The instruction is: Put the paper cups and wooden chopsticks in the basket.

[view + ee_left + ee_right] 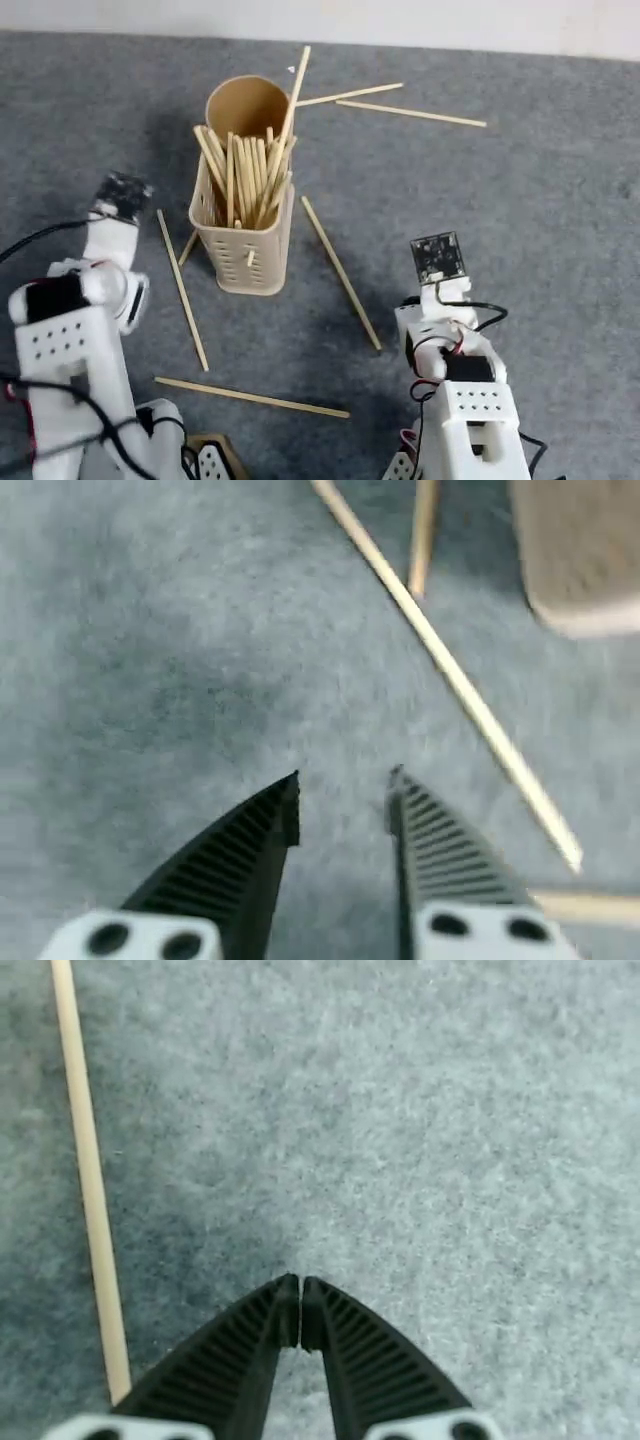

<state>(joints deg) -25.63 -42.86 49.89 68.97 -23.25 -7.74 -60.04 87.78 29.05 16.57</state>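
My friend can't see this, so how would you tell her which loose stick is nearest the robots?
Find the beige basket on the grey carpet. On its near side, between the left arm and right arm, one chopstick lies flat. Unlike the slanting stick left of the basket and another right of it, it runs crosswise.

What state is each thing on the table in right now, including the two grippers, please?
basket: upright, partly filled.
paper cup: upright at the basket's far end, mouth open.
bundled chopsticks: standing on end in the basket, leaning.
loose chopsticks: lying flat on the carpet around the basket.
left gripper: open, empty.
right gripper: shut, empty.
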